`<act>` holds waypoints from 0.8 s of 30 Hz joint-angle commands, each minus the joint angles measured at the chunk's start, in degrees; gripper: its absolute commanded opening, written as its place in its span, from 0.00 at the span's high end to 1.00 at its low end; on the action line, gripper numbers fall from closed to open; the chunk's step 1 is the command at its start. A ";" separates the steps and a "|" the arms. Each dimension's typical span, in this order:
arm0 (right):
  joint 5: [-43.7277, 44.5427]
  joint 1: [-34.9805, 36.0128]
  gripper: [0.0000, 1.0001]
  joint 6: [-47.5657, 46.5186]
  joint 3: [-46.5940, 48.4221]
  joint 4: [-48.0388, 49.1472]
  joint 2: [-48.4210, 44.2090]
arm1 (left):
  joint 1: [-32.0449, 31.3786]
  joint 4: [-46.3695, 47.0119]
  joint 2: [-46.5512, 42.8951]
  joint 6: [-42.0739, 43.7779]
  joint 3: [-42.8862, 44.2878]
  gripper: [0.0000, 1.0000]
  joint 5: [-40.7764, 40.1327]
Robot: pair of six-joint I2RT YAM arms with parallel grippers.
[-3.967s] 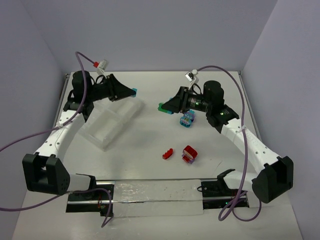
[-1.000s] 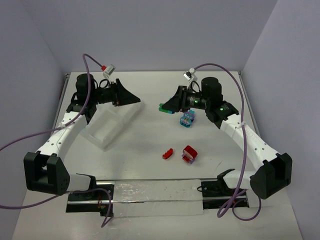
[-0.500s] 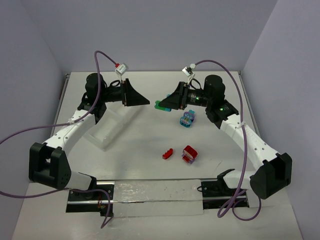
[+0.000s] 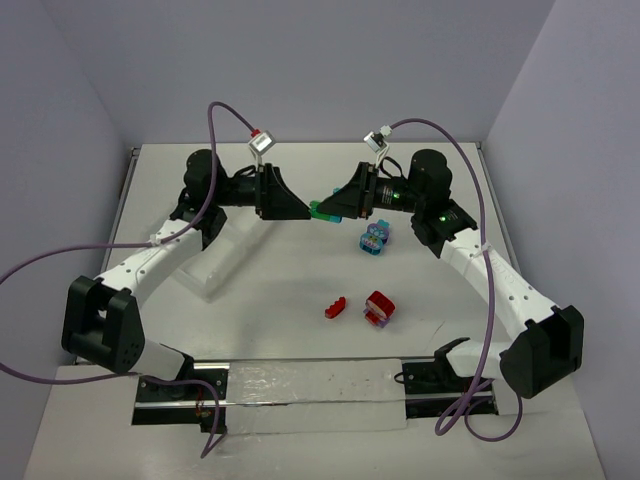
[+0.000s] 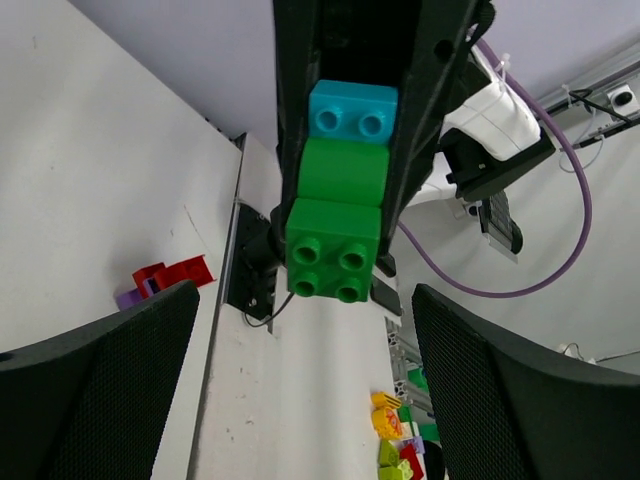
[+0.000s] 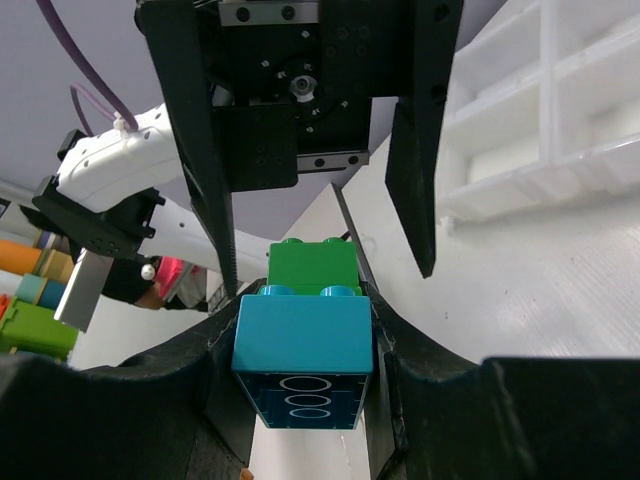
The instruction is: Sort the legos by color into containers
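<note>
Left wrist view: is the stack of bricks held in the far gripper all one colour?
No, the stack has a teal brick at one end, joined to green bricks.

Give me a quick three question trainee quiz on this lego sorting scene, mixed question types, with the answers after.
1. True or false: the right gripper grips the teal-and-green stack at its teal end.
2. The left gripper has its jaws: A open, B shut on the stack, C shut on nothing.
3. Fill in: the small loose brick lying on its own is ____ in colour.
Key: 1 true; 2 A; 3 red.
</note>
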 commanded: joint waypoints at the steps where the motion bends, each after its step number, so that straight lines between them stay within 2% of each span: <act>1: -0.48 0.03 1.00 0.44 -0.20 2.80 0.01 | -0.47 12.72 -0.25 -5.73 -0.33 0.06 1.41; 6: -0.48 0.03 1.00 0.43 -0.29 2.70 0.19 | -0.75 19.53 0.81 -10.57 -0.51 0.10 1.74; 9: -0.40 0.12 1.00 0.43 -0.20 2.70 0.19 | -1.17 19.70 1.65 -10.83 -0.09 0.14 2.33; 17: -0.48 0.07 1.00 0.69 -0.38 3.05 0.19 | -2.41 19.52 2.89 -10.71 0.40 0.17 2.47; 24: -0.31 0.03 1.00 0.25 -0.12 2.44 0.37 | -2.76 18.40 2.98 -9.97 0.86 0.36 2.10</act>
